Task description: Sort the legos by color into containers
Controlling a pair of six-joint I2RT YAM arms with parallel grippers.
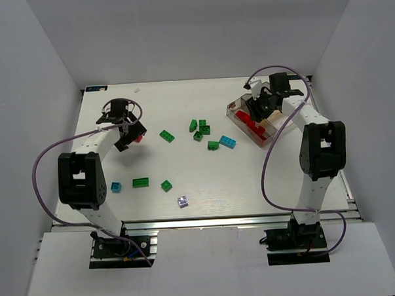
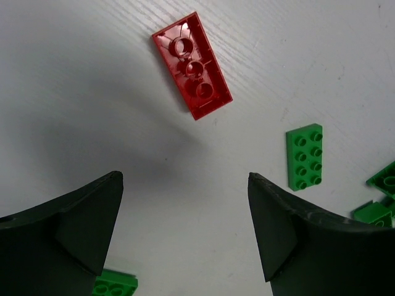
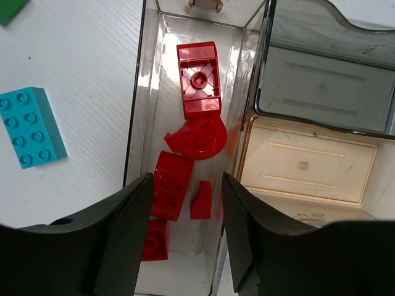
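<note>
My left gripper [image 1: 126,130] is open and empty above the table, just short of an upside-down red brick [image 2: 192,65], which also shows in the top view [image 1: 139,138]. My right gripper [image 1: 256,110] is open and empty over the clear tray [image 1: 270,129]. In the right wrist view its open fingers [image 3: 185,180] straddle a long compartment [image 3: 138,92] holding several red pieces, one of them curved [image 3: 199,137]. Green bricks [image 1: 167,135] lie scattered mid-table. A cyan brick [image 1: 227,141] lies left of the tray and also shows in the right wrist view [image 3: 31,126].
Two more green bricks [image 1: 141,182] lie at the front left with a small cyan one [image 1: 116,187] and a pale purple one [image 1: 183,202]. A green brick [image 2: 304,157] lies right of my left fingers. Tan [image 3: 308,161] and grey [image 3: 327,86] tray compartments hold nothing.
</note>
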